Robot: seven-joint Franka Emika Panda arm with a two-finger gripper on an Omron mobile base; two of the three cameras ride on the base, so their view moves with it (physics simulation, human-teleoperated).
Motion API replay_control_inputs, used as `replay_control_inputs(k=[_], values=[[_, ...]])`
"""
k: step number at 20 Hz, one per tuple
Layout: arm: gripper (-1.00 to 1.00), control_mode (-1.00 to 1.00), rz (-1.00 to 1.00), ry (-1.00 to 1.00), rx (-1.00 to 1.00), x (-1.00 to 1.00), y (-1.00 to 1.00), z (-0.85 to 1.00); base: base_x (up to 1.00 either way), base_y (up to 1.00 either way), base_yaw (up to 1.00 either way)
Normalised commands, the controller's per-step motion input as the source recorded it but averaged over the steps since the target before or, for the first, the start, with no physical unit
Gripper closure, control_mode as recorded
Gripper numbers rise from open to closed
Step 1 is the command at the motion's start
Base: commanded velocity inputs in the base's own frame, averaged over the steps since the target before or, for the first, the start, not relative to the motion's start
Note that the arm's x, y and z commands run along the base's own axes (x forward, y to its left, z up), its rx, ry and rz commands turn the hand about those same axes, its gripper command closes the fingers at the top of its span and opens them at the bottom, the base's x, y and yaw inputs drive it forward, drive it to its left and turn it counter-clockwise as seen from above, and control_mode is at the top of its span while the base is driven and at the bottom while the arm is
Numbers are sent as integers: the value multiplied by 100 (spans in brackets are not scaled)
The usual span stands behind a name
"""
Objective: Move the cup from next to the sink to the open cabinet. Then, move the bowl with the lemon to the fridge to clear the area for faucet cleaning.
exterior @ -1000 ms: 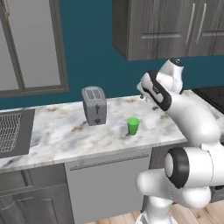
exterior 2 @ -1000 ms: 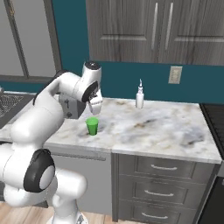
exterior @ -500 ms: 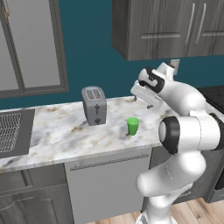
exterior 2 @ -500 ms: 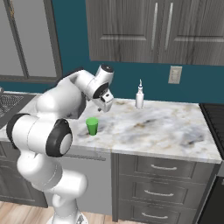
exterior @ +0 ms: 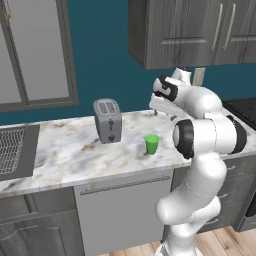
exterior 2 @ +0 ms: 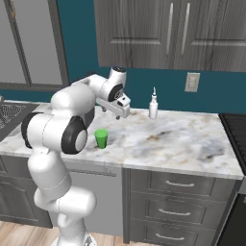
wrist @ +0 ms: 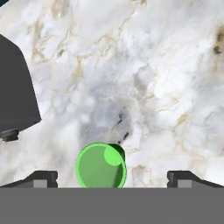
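The gripper (wrist: 112, 177), jaws wide apart, hovers above the green cup (exterior: 152, 144); descending off-centre could probably topple it.

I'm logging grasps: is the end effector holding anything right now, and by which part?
Nothing is held. The open end effector hangs above the counter, with the green cup standing free below it.

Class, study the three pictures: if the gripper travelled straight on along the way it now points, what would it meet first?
Most likely the bare marble counter, just beyond the cup. The open gripper looks down at it; the cup sits at the near edge between the fingertips, so depth leaves some doubt.
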Motion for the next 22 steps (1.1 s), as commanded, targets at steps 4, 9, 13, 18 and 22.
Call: replay_control_inputs(k=[4,9,13,18,22], values=[[-100,-100,1,1,-5,-6,1,-13,0,0,0],[-100,-100,8,0,-9,-34,5,-45,0,0,0],[-100,-100,7,0,-3,-21,0,-31,0,0,0],[-100,-100,0,0,-1,15,0,-16,0,0,0],[-100,-100,0,0,-4,22,1,-33,0,0,0]])
